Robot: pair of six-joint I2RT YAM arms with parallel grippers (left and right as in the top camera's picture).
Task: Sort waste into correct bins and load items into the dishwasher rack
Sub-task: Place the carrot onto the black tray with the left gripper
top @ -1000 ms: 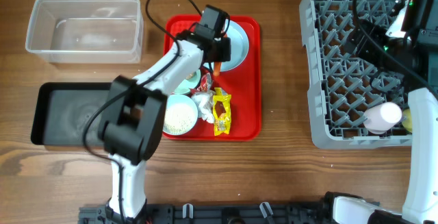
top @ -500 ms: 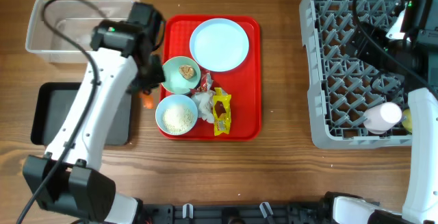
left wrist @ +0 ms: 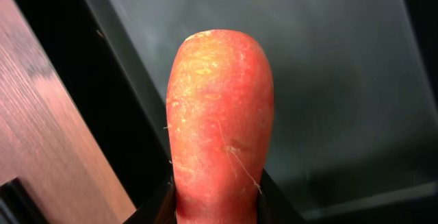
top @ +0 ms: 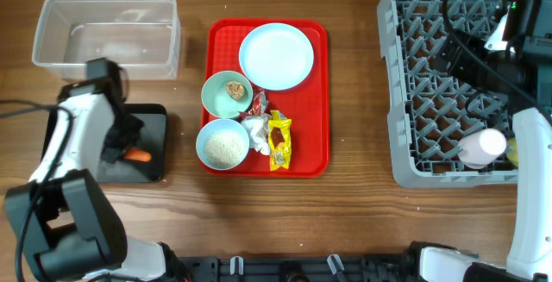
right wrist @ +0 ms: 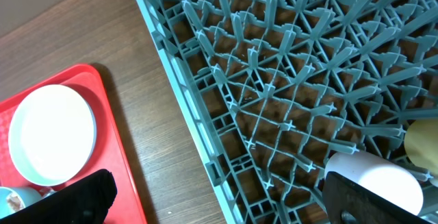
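The left end effector [top: 126, 147] is clenched on the orange carrot [left wrist: 219, 135]. Its two fingers pinch one end, so the carrot's long axis runs straight out from the grip. From overhead, the carrot hangs inside the rim of the black tray [top: 157, 127], over the tray's right part, with its free tip pointing toward the tray's right wall. Whether it touches the tray floor I cannot tell. The coming move looks to be a plain release: the drop spot lies directly beneath the held carrot, so no sideways reach seems needed, and only this arm is at the black tray. The right end effector [right wrist: 219, 202] stands released, fingers wide with nothing between them, well off to the black tray's right at the dishwasher rack [right wrist: 287, 80].
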